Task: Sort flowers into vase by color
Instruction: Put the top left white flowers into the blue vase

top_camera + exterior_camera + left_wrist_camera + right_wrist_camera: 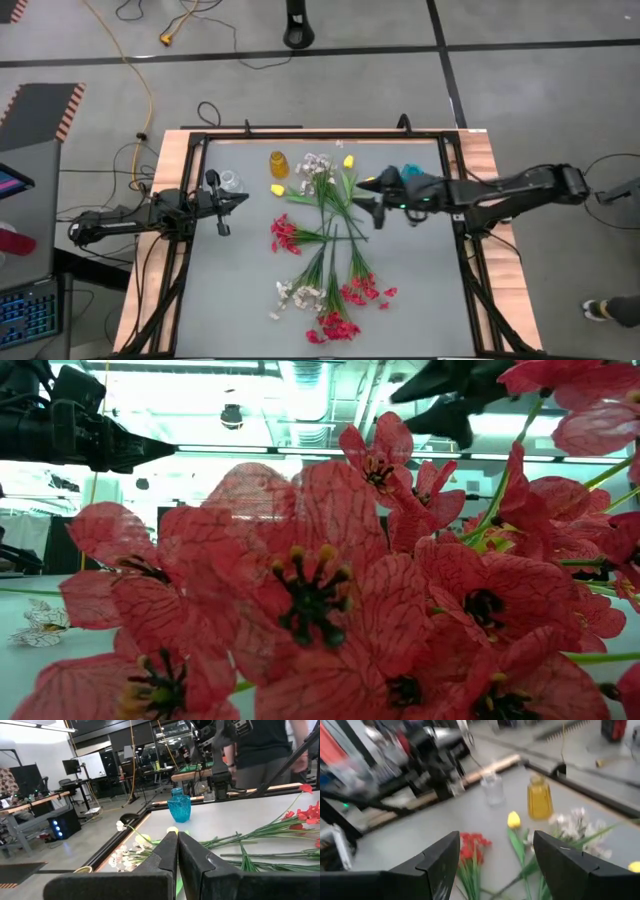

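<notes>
The bench (240, 290) carries the flowers (330, 250) loose in a heap at its middle, none yet in a vase. Yellow vase (278, 164), clear vase (231, 181) and blue vase (179, 806) stand at the far edge. The right end effector (374, 210), fingers spread wide and empty, hovers over the stems; it should probably descend onto one single stem, clear of crossings. The left end effector (222, 205) waits closed near the clear vase.
</notes>
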